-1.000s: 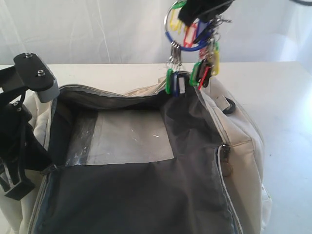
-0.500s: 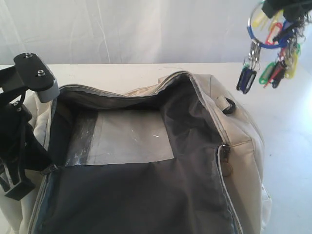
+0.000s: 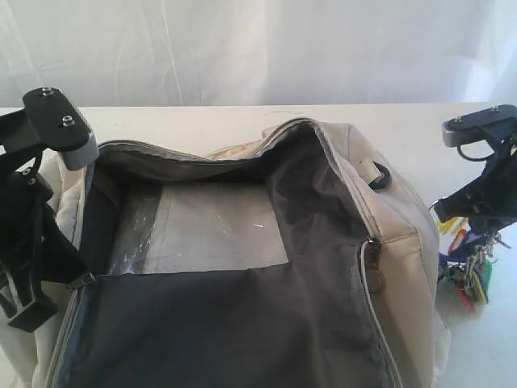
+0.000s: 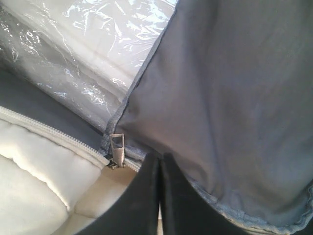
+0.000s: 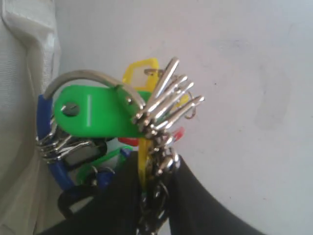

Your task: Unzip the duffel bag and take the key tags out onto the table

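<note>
The beige duffel bag [image 3: 396, 218] lies unzipped on the white table [image 3: 202, 121], its dark grey lining [image 3: 234, 323] showing. My left gripper [image 4: 160, 157] is shut on the edge of the opening, right beside a metal zipper pull [image 4: 116, 147]; in the exterior view its arm [image 3: 36, 202] sits at the bag's left rim. My right gripper [image 5: 157, 164] is shut on the key tags [image 5: 93, 117], a bunch of green, yellow, blue and red tags on metal rings. The key tags [image 3: 467, 273] hang low just right of the bag, under the right gripper [image 3: 475, 233]; whether they touch the table [image 5: 244, 73] I cannot tell.
A sheet of crinkled clear plastic [image 3: 210, 222] lines the bag's bottom and also shows in the left wrist view as plastic [image 4: 73, 49]. A dark strap loop [image 3: 380, 174] sticks out on the bag's right side. A white curtain [image 3: 258, 48] stands behind the table. The bag's wall [image 5: 24, 73] is close to the tags.
My right gripper has carried the key tags from high above the bag's far rim out to the right and down beside the bag. The left arm and bag have stayed still.
</note>
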Robot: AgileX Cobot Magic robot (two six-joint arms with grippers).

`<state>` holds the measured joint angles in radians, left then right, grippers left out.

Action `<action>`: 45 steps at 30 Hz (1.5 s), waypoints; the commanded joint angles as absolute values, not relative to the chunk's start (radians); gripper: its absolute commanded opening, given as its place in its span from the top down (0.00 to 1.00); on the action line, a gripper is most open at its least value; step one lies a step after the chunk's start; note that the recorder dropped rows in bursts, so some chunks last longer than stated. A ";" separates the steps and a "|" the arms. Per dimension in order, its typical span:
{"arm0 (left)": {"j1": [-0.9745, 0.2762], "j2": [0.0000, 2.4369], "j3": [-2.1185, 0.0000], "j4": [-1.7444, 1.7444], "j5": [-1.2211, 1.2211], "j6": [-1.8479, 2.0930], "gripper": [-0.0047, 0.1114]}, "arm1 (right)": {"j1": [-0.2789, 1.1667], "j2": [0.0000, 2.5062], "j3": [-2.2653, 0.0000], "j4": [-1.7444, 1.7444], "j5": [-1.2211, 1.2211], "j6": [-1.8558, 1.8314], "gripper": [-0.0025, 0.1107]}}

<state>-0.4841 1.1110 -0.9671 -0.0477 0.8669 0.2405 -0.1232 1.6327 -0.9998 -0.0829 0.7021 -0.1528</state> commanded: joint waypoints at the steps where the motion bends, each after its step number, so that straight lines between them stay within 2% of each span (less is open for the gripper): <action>1: -0.481 1.104 -0.962 -0.063 0.883 0.239 0.96 | -0.131 1.713 -0.976 -0.078 0.637 -0.103 0.98; 4: -0.481 1.104 -0.962 -0.063 0.883 0.239 0.96 | -0.131 1.750 -0.976 -0.074 0.630 -0.096 0.97; 6: -0.481 1.104 -0.962 -0.063 0.883 0.239 0.96 | -0.131 1.764 -0.976 -0.067 0.628 -0.096 0.93; 8: -0.481 1.104 -0.962 -0.063 0.883 0.239 0.96 | -0.131 1.766 -0.976 -0.056 0.628 -0.096 0.83; 13: -0.481 1.104 -0.962 -0.063 0.883 0.239 0.96 | -0.131 1.737 -0.978 -0.049 0.634 -0.096 0.52; 16: -0.481 1.104 -0.962 -0.063 0.883 0.239 0.96 | -0.131 1.674 -1.004 -0.049 0.677 -0.098 0.44; 21: -0.481 1.104 -0.962 -0.063 0.883 0.239 0.96 | -0.131 1.500 -1.066 -0.036 0.831 -0.091 0.45; 23: -0.481 1.104 -0.962 -0.063 0.883 0.239 0.96 | -0.129 1.416 -1.068 0.008 0.856 -0.093 0.48; 25: -0.481 1.104 -0.962 -0.063 0.883 0.239 0.96 | -0.125 1.321 -1.059 0.075 0.865 -0.168 0.58; 29: -0.481 1.104 -0.962 -0.063 0.881 0.243 0.96 | -0.105 1.154 -0.999 0.276 0.850 -0.389 0.98; 35: -0.481 1.104 -0.939 -0.058 0.831 0.301 0.96 | -0.101 0.983 -0.897 0.305 0.741 -0.416 0.98; 45: -0.481 1.104 -0.897 -0.064 0.805 0.287 0.96 | -0.101 0.909 -0.886 0.321 0.752 -0.414 0.98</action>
